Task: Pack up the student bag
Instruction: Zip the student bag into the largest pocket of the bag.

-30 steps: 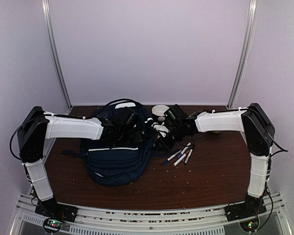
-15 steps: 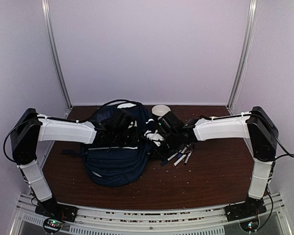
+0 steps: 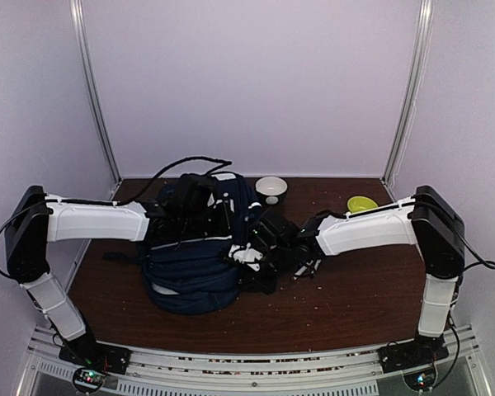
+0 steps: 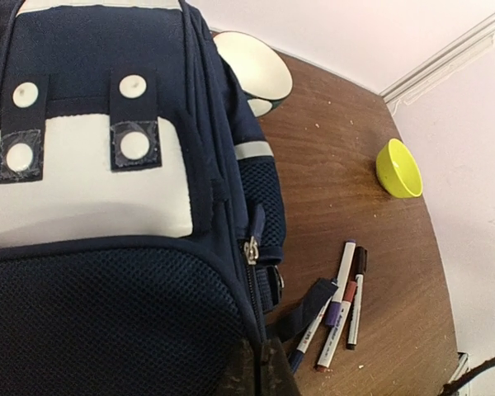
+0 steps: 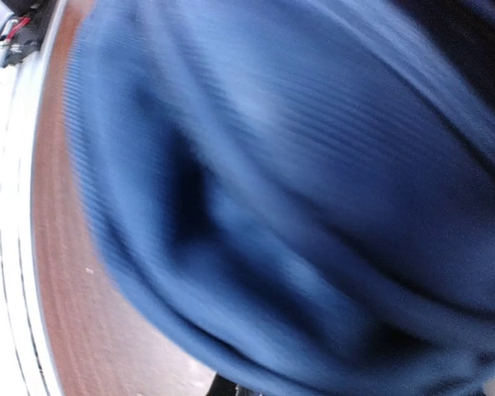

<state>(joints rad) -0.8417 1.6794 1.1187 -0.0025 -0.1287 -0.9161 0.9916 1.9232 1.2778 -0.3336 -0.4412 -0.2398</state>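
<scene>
The student bag (image 3: pixel 194 264), navy blue with a white patch (image 4: pixel 82 181), stands bunched up left of the table's middle. My left gripper (image 3: pixel 205 216) is on the bag's upper part. Its fingertips (image 4: pixel 260 371) are closed together on the zip seam beside the mesh pocket. My right gripper (image 3: pixel 254 257) is pressed against the bag's right side. In the right wrist view, blurred blue fabric (image 5: pixel 297 190) fills the frame and hides the fingers. Four markers (image 4: pixel 338 307) lie on the table right of the bag, one partly under a dark strap.
A white bowl (image 3: pixel 271 188) stands behind the bag and also shows in the left wrist view (image 4: pixel 252 66). A yellow-green bowl (image 3: pixel 362 204) sits at the back right and also shows there (image 4: pixel 398 168). The wooden table (image 3: pixel 355 297) is walled on three sides.
My right gripper has moved left and nearer, along the bag's right side. My left arm has moved up, the bag top has risen, and the yellow-green bowl is now uncovered.
</scene>
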